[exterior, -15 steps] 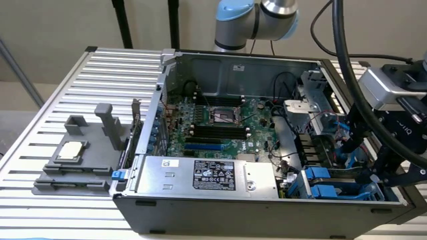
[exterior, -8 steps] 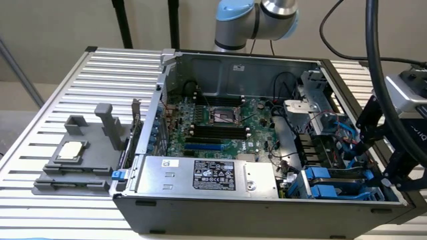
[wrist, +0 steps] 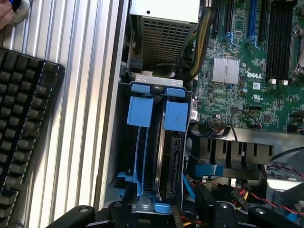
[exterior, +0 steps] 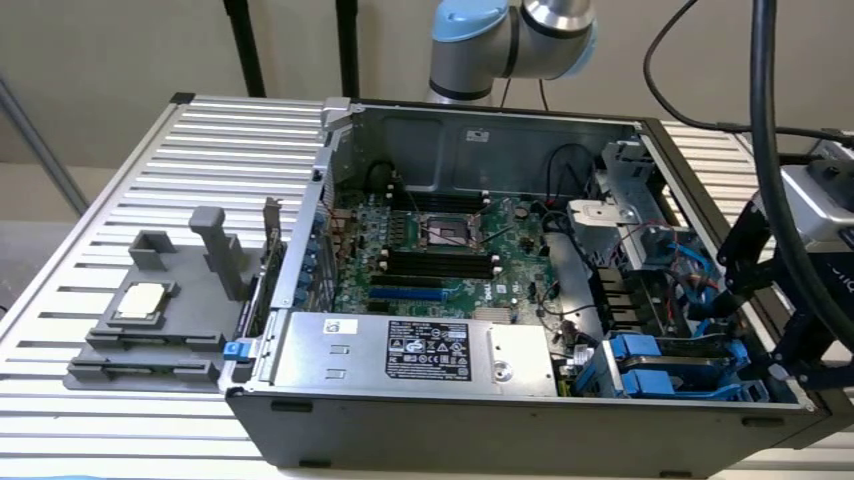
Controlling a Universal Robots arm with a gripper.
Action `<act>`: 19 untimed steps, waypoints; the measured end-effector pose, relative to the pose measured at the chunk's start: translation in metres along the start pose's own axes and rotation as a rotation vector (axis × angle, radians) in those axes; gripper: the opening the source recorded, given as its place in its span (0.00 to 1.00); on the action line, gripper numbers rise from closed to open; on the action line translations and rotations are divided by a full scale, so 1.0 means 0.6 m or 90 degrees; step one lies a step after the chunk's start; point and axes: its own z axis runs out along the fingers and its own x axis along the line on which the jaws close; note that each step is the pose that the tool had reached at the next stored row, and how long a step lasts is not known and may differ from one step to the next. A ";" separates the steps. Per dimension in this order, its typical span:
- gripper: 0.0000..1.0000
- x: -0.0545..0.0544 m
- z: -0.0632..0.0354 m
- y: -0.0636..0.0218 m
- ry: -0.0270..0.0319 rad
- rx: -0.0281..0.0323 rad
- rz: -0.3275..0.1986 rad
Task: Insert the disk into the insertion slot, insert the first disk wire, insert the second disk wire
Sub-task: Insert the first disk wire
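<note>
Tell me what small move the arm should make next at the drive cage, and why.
Probably a small descent of the gripper toward the blue cable beside the drive cage. The disk looks seated in the insertion slot, its connector edge apparently bare, and the gripper hangs just over that end.

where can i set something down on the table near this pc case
Bare slatted table at the exterior view's left, between the grey fixture and the far edge. Also between the keyboard and the computer case. Crowded: the drive cage corner, packed with cables.
</note>
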 end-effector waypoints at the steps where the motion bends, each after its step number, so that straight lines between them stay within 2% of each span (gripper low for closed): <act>1: 0.60 0.000 0.001 -0.002 -0.0003 0.0000 -0.001; 5: 0.60 -0.001 0.001 -0.002 -0.0006 -0.0001 -0.003; 7: 0.52 -0.002 0.001 -0.002 -0.0006 -0.0003 -0.003; 9: 0.52 -0.004 0.001 -0.002 -0.0007 -0.0007 -0.003; 10: 0.45 -0.005 0.001 -0.003 -0.0007 -0.0010 -0.003; 13: 0.45 -0.009 0.001 -0.003 -0.0007 -0.0018 -0.004; 15: 0.36 -0.012 0.001 -0.003 -0.0009 -0.0027 -0.004; 16: 0.36 -0.014 0.001 -0.003 -0.0009 -0.0032 -0.004; 17: 0.29 -0.015 0.001 -0.003 -0.0009 -0.0036 -0.004; 19: 0.29 -0.018 0.001 -0.004 -0.0010 -0.0044 -0.004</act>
